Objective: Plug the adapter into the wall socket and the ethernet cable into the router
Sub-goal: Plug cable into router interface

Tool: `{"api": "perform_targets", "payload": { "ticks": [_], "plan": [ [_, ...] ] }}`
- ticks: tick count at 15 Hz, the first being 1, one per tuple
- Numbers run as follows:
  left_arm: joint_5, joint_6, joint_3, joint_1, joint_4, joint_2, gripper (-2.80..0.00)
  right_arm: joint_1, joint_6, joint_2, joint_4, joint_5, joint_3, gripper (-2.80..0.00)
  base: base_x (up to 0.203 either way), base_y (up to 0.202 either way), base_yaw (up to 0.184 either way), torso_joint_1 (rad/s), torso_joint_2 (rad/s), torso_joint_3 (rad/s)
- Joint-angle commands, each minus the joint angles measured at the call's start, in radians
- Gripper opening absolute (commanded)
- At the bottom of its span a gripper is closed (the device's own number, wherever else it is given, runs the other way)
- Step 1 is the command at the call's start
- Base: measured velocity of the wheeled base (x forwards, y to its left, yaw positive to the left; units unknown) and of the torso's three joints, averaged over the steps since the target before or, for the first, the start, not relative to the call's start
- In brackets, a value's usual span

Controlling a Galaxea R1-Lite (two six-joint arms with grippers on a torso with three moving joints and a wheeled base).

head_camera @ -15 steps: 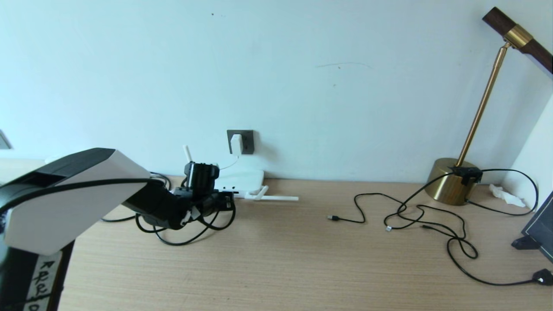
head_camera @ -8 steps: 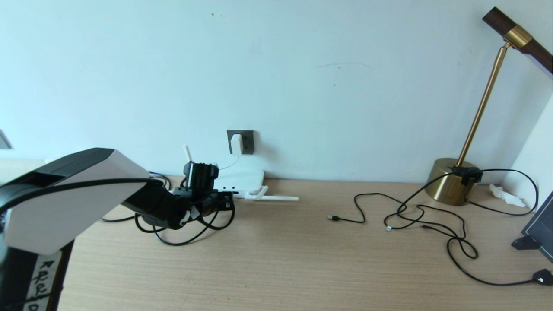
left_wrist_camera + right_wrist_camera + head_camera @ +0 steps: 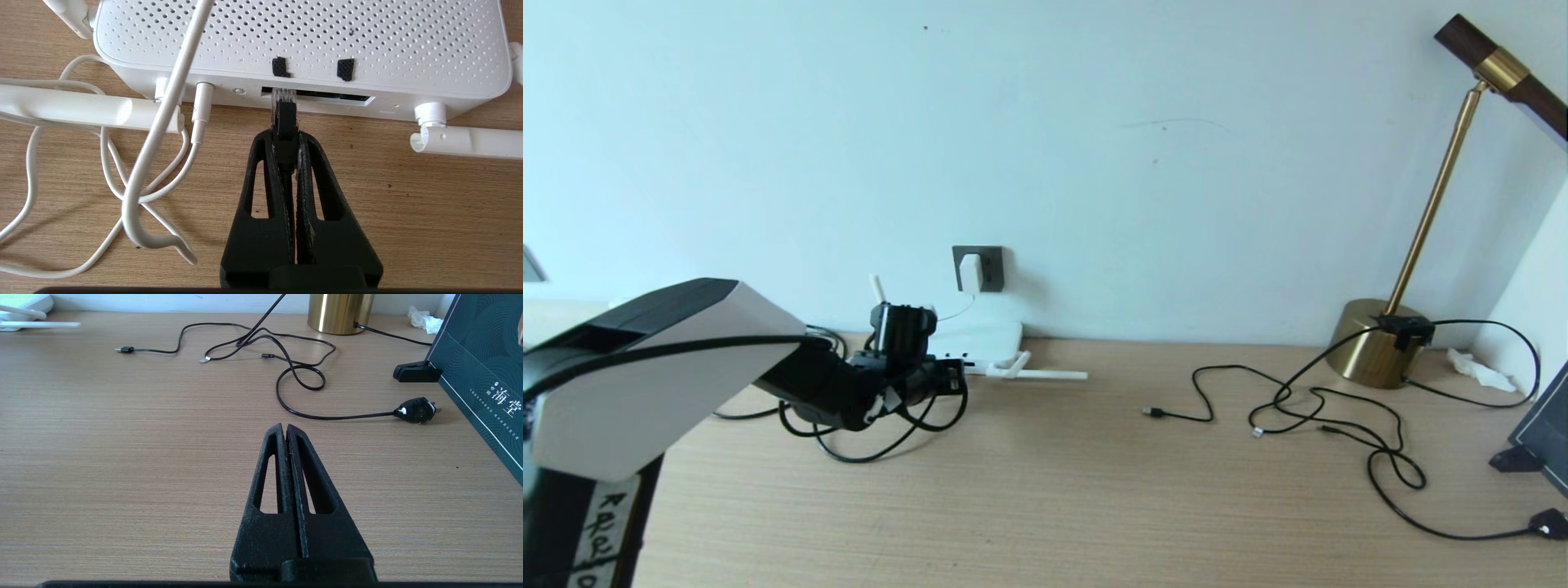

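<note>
Ethernet cable (image 3: 284,118) first: we see its black plug pinched between the jaws of our left gripper (image 3: 286,136), with the clear tip poking out in front and meeting the long dark port slot on the router's (image 3: 302,41) front edge. How deep the tip sits in the slot we cannot tell. From the head view, the cable's black slack loops on the counter (image 3: 1054,490) beneath our left arm, and the router (image 3: 980,339) lies at the counter's back edge against the wall, towards the left end, some of its white antennas folded down along the wood. A thin white cord (image 3: 155,134) runs across the router's left front corner and coils on the counter beside it. Just above the router, the adapter (image 3: 969,272) sits plugged into the wall socket (image 3: 978,268). Our right gripper (image 3: 284,430) hangs low over bare wood near the counter's right end, jaws pressed together and holding nothing. Beyond it lie thin black cables (image 3: 286,363), and a brass lamp base (image 3: 1372,343) stands at the back right corner.
</note>
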Motion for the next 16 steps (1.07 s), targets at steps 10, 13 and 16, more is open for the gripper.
{"api": "perform_targets", "payload": {
  "ticks": [10,13,16],
  "plan": [
    [0.001,0.0,-0.016,-0.002,-0.008,0.018,-2.8,0.0,0.0,0.001,0.001,0.0,0.0,-2.8,0.0,0.0,0.0,0.0,0.0,0.0],
    [0.001,0.0,-0.014,-0.002,-0.008,0.021,-2.8,-0.001,0.0,0.001,0.0,0.0,0.0,-2.8,0.0,0.0,0.0,0.0,0.0,0.0],
    [0.001,0.0,-0.016,-0.002,-0.008,0.021,-2.8,0.0,0.0,0.001,0.001,0.0,0.0,-2.8,0.0,0.0,0.0,0.0,0.0,0.0]
  ]
}}
